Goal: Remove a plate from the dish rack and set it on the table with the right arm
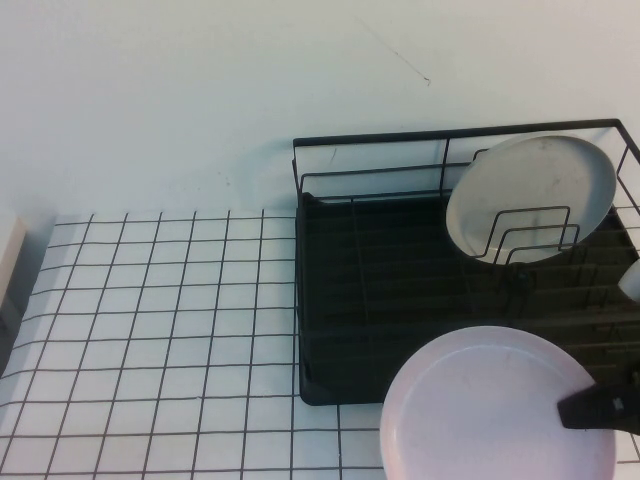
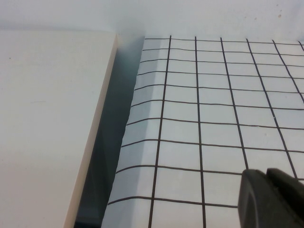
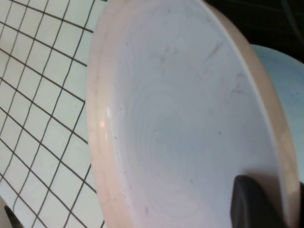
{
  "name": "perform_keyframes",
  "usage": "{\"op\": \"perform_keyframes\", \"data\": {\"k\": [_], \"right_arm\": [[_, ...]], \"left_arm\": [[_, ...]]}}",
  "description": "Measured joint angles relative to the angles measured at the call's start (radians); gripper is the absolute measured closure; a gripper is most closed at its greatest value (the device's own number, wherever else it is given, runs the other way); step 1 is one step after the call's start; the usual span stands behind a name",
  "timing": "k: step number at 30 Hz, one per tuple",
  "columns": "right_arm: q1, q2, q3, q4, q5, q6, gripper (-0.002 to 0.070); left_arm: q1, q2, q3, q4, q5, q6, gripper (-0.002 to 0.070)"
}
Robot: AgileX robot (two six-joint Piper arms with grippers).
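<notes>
The pale pink plate [image 1: 490, 410] hangs at the front right, over the front edge of the black dish rack [image 1: 400, 300] and the grid table [image 1: 150, 330]. My right gripper [image 1: 585, 410] is shut on the plate's right rim; one dark finger lies on its face. In the right wrist view the plate [image 3: 180, 118] fills the picture, with the gripper [image 3: 285, 204] clamped over its rim. My left gripper [image 2: 275, 197] is out of the high view. It hovers over the grid table [image 2: 213, 118] near its left edge, its fingers together and holding nothing.
A grey-white plate [image 1: 530, 195] stands upright in the rack's wire loops at the back right. A light blue plate [image 3: 289, 80] shows behind the pink one. A cream board [image 2: 47, 118] lies beside the table's left edge.
</notes>
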Motion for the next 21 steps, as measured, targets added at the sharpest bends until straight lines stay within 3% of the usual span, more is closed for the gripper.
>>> {"op": "perform_keyframes", "data": {"k": [6,9,14,21], "right_arm": [[0.0,0.116,-0.002,0.06,-0.019,-0.112,0.0568],[0.0,0.135,-0.002,0.052,-0.026,-0.126,0.0507],[0.0,0.137,-0.034,-0.087,-0.004,-0.115,0.0395],[0.0,0.137,-0.155,-0.301,0.149,0.046,0.0367]], "left_arm": [[0.0,0.0,0.0,0.0,0.0,0.0,0.0678],[0.0,0.0,0.0,0.0,0.0,0.0,0.0678],[0.0,0.0,0.0,0.0,0.0,0.0,0.0678],[0.0,0.0,0.0,0.0,0.0,0.0,0.0678]]}}
